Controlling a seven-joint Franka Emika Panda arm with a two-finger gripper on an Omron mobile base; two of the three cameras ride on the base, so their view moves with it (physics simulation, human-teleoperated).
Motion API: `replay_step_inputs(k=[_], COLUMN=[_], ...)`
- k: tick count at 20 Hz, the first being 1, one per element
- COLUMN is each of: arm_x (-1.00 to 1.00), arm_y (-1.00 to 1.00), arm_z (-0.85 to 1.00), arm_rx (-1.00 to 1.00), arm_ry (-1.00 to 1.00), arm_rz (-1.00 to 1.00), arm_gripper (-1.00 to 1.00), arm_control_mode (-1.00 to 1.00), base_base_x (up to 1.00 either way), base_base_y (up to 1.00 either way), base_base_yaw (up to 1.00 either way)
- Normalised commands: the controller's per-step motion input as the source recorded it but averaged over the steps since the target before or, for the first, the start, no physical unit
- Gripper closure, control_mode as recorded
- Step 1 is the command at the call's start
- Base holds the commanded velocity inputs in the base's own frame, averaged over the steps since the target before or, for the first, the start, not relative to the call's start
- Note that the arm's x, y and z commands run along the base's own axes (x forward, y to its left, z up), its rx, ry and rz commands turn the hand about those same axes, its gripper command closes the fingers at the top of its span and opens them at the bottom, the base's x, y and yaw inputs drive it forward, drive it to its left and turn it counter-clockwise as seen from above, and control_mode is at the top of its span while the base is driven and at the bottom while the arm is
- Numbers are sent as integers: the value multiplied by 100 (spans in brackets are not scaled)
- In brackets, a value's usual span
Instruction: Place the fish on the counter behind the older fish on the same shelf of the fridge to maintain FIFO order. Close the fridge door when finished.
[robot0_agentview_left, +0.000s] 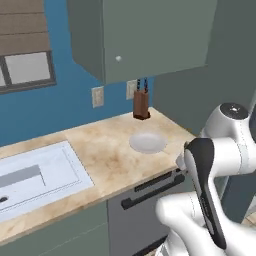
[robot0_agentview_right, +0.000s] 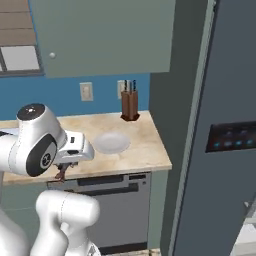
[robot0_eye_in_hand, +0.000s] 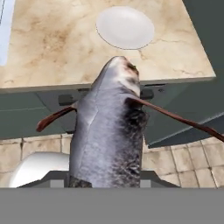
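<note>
Hand view: the fish (robot0_eye_in_hand: 109, 135) fills the middle, dark grey with paler flanks, its head pointing away from me toward the counter (robot0_eye_in_hand: 52, 43). Two thin reddish-brown fins stick out to either side. My jaws are spread wide and clamped on the fish; its tail end sits down between them at the bottom of the picture, with a finger showing on each side. The fish hangs in the air out in front of the counter's edge, above the tiled floor (robot0_eye_in_hand: 183, 166) and the grey-green cabinet fronts, not touching the stone. Beyond its head a pale round plate (robot0_eye_in_hand: 125, 27) lies on the counter, well clear of it.

From the right base view, my gripper (robot0_agentview_right: 64, 170) hangs low, just off the counter's front edge, with a bit of reddish fin showing under it. The plate (robot0_agentview_right: 111, 142) is on the counter near the right end, and a brown knife block (robot0_agentview_right: 130, 105) stands upright behind it against the blue wall. The fridge (robot0_agentview_right: 220, 125) rises at the right, dark slate-blue, its small black panel lit blue.

From the left base view, the white sink (robot0_agentview_left: 35, 175) is set into the counter at the left, far from the plate (robot0_agentview_left: 148, 142).
</note>
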Motion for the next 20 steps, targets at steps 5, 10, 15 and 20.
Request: replay_step_inputs(k=[5,10,15,20], arm_x=[0,0,0,0], arm_y=[0,0,0,0], arm_z=[0,0,0,0], arm_rx=[0,0,0,0], arm_ry=[0,0,0,0], arm_rz=[0,0,0,0], arm_gripper=[100,100,100,100], arm_control_mode=[100,100,100,100], base_base_x=[-64,-40,8,51], base_base_y=[0,-18,-74,-79], base_base_yaw=[-66,-69,-48,-8])
